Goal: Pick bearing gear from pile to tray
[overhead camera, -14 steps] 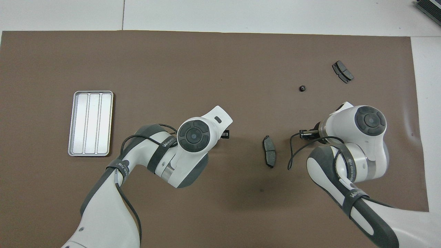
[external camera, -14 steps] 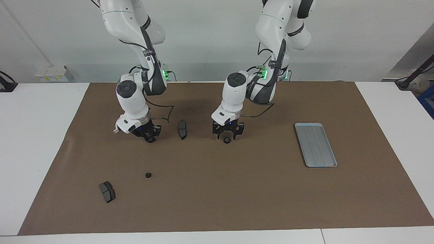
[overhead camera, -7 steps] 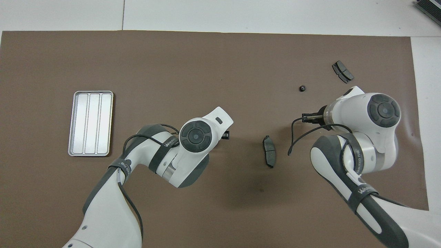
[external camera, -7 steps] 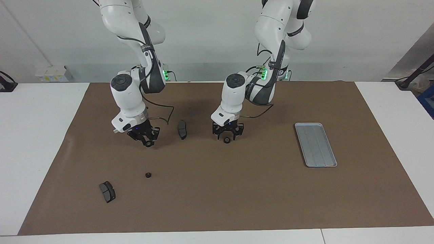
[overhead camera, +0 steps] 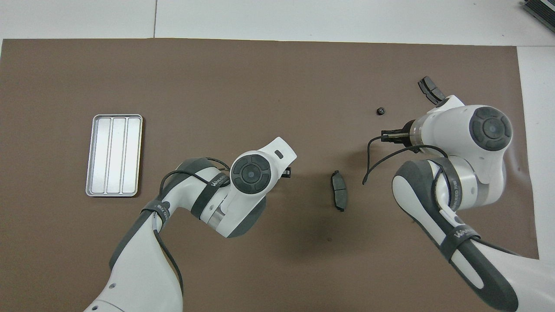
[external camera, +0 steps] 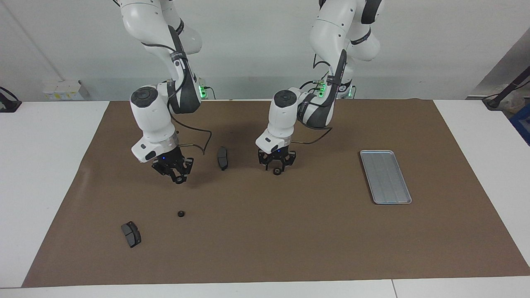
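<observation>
A small black bearing gear (external camera: 276,172) lies on the brown mat between the fingertips of my left gripper (external camera: 276,169), which stands low over it, jaws half closed around it. My right gripper (external camera: 178,179) hangs over the mat, shut on another small round black gear at its tip. A third gear (external camera: 180,214) (overhead camera: 380,111) lies loose on the mat, farther from the robots. The empty silver tray (external camera: 385,176) (overhead camera: 114,154) sits toward the left arm's end of the table. From overhead, the left wrist hides the left gripper and its gear.
One dark brake pad (external camera: 222,157) (overhead camera: 339,196) lies on the mat between the two grippers. A second brake pad (external camera: 131,234) (overhead camera: 428,88) lies toward the right arm's end, farther out, partly covered by the right wrist from overhead. White table surface borders the mat.
The left gripper's fingers have drawn in around the gear on the mat. The right gripper, still shut on its gear, has moved away from the robots, toward the loose gear.
</observation>
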You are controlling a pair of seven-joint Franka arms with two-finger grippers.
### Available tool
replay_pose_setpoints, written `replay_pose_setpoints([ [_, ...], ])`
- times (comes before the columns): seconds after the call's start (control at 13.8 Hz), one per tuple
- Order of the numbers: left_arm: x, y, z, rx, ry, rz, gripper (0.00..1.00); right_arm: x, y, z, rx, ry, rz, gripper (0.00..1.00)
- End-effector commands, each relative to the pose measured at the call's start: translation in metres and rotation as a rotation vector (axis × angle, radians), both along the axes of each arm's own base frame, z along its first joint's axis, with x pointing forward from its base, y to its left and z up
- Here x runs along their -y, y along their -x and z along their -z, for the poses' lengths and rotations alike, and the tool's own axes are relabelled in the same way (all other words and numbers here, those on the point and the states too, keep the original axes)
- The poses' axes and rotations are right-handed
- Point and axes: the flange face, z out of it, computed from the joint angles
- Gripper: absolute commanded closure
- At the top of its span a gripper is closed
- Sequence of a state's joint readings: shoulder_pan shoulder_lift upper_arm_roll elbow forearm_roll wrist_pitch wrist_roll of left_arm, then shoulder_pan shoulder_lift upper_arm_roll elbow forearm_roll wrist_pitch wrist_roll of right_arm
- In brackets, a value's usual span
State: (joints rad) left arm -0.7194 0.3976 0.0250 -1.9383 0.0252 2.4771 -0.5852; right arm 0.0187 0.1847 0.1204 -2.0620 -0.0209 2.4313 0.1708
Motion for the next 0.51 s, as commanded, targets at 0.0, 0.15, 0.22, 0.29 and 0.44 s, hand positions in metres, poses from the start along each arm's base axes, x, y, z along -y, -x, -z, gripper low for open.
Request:
replay_pose_setpoints([
  [0.0,0.004,-0.003,0.004,0.015,-0.014,0.020,0.41,-0.012,-0.013,-0.005,0.003,-0.024,0.024,1.00],
  [0.15,0.003,-0.002,0.004,0.014,-0.015,0.020,0.48,-0.015,-0.019,-0.008,0.012,-0.029,0.025,1.00],
  [0.22,0.003,-0.002,0.005,0.012,-0.017,0.020,0.54,-0.017,-0.020,-0.011,0.016,-0.032,0.035,1.00],
  [0.29,0.003,-0.002,0.006,0.010,-0.019,0.021,0.60,-0.018,-0.023,-0.013,0.020,-0.036,0.044,1.00],
  [0.44,0.003,-0.002,0.005,0.008,-0.020,0.021,0.69,-0.039,-0.026,-0.019,0.029,-0.039,0.014,1.00],
])
